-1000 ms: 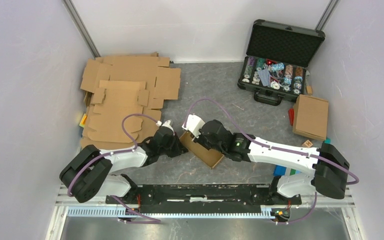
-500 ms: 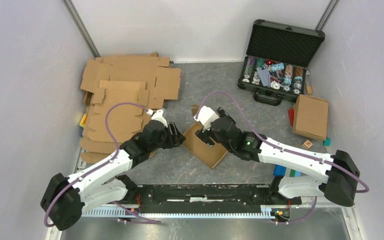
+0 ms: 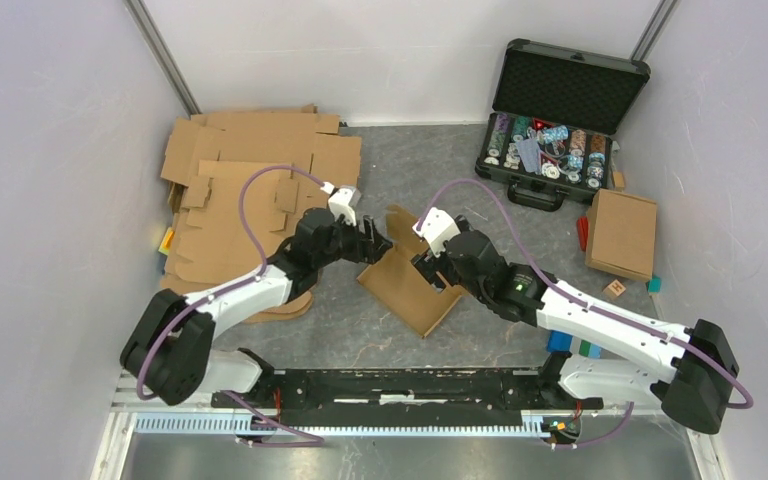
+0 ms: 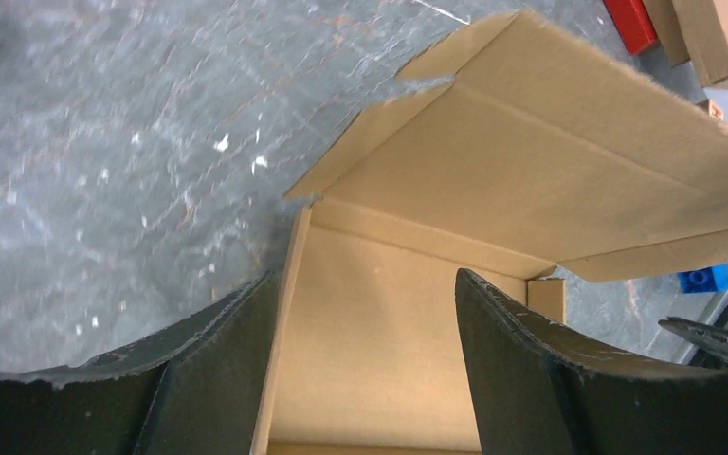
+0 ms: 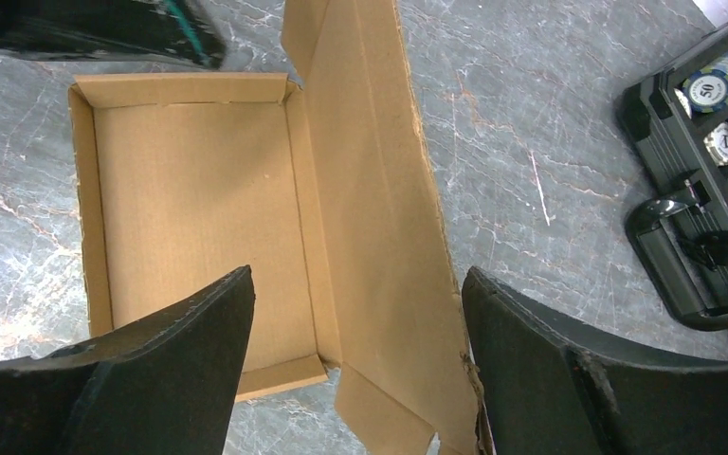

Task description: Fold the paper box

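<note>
The paper box lies on the grey table as a shallow brown tray, its long lid flap open on the far side. In the right wrist view the tray has its side walls up and the lid spread out to the right. My left gripper hovers open over the tray's left wall, touching nothing. My right gripper hangs open above the hinge between tray and lid, with nothing between its fingers.
A pile of flat cardboard blanks lies at the back left. An open black case of poker chips stands at the back right. A closed cardboard box and small coloured blocks sit near the right wall.
Both grippers have opened, let go of the box and pulled up and toward the far side. The lid flap now stands up on its own.
</note>
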Robot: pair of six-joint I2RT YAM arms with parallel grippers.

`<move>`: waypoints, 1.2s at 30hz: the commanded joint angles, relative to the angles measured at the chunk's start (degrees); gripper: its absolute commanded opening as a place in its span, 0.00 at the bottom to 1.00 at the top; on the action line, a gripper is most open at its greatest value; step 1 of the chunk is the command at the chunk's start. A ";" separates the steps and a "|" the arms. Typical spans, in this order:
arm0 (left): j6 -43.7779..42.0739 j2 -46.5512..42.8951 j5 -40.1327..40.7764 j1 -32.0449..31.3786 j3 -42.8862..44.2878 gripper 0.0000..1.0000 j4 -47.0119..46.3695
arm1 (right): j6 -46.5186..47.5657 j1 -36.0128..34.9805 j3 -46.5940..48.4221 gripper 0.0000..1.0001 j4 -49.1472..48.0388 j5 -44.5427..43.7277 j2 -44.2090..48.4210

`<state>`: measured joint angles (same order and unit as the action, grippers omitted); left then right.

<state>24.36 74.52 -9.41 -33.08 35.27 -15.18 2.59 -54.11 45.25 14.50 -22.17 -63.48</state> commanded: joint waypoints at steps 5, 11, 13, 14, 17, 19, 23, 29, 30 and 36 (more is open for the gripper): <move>-13.64 9.01 -8.85 2.48 11.01 0.75 -8.50 | -0.03 1.11 0.71 0.81 -1.48 3.00 0.38; -13.03 12.92 -13.33 3.81 13.69 0.74 -8.27 | -0.04 1.92 0.86 0.71 -2.01 3.91 -0.31; -12.94 13.50 -15.00 3.81 14.33 0.71 -7.58 | -0.04 2.07 0.80 0.69 -2.32 4.16 -0.63; -12.85 13.63 -15.48 3.81 14.47 0.68 -7.27 | -0.13 2.14 0.80 0.68 -2.45 4.32 -0.79; -12.58 13.60 -16.63 3.77 14.57 0.58 -6.15 | -0.25 2.30 0.89 0.66 -2.62 4.64 -1.18; -12.37 13.50 -17.86 3.81 14.39 0.53 -6.07 | -0.22 2.39 0.89 0.65 -2.86 4.76 -1.34; -11.49 13.49 -17.95 3.81 14.91 0.39 -4.42 | -0.39 2.52 0.93 0.61 -3.15 4.70 -1.56; -10.18 12.69 -14.76 3.77 14.85 0.10 -1.13 | -1.13 2.51 1.65 0.67 -2.39 3.45 -2.25; -9.96 12.57 -14.59 3.80 14.60 0.10 -1.06 | -1.51 2.49 1.83 0.70 -1.93 2.82 -2.28; -8.83 10.36 -13.12 3.69 11.76 0.10 -2.28 | -5.05 2.95 0.69 0.89 0.90 -0.96 0.51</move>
<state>14.06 87.83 -24.51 -29.34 48.12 -17.56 1.17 -51.62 45.28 14.39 -19.57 -65.60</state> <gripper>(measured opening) 0.108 0.823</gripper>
